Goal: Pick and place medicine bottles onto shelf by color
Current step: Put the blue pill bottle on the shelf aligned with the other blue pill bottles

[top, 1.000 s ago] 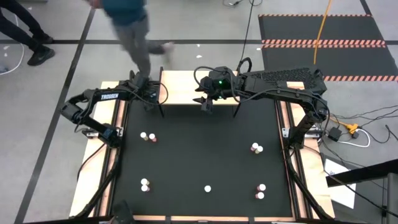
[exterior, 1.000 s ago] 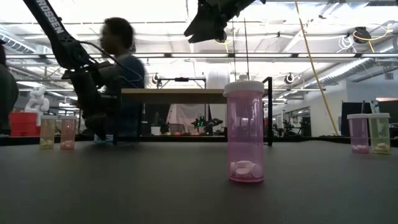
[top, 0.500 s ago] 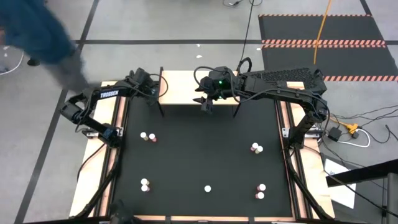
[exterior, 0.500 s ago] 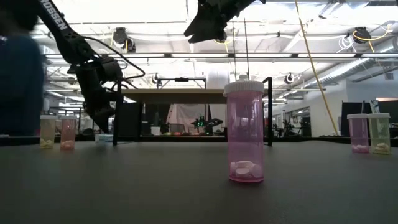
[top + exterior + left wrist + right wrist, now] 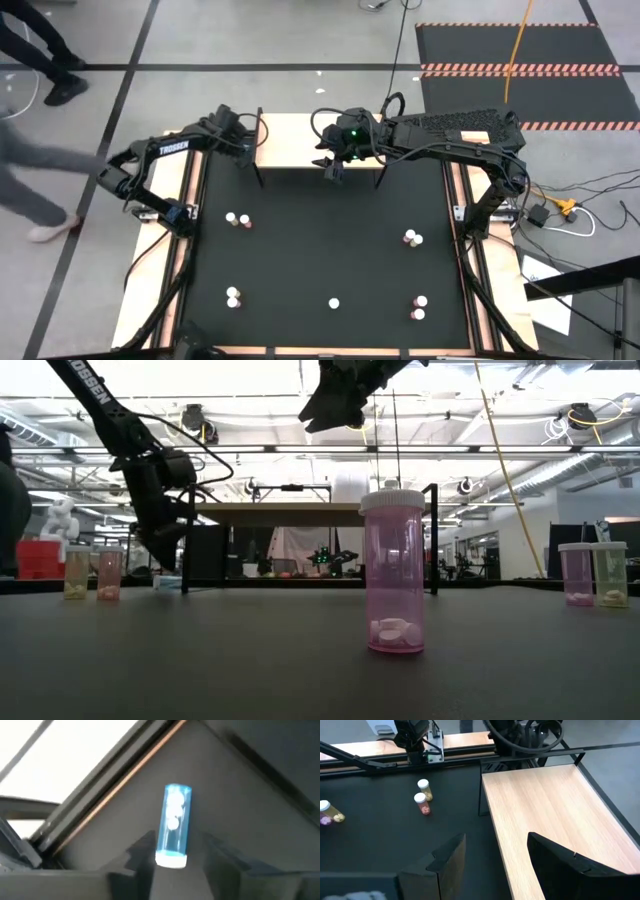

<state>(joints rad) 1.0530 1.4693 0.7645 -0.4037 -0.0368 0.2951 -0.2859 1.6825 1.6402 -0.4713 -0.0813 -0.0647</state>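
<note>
A blue medicine bottle [image 5: 173,826] lies on the black mat, capped end between the left gripper [image 5: 175,870] fingers (spread, not touching it), beside the shelf [image 5: 300,140]; right gripper [image 5: 335,165] hangs open there.

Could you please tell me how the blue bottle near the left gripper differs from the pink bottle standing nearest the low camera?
The blue bottle lies on its side on the mat; the pink bottle stands upright. One body is clear blue, the other clear pink. Both have white caps and hold white pills.
</note>
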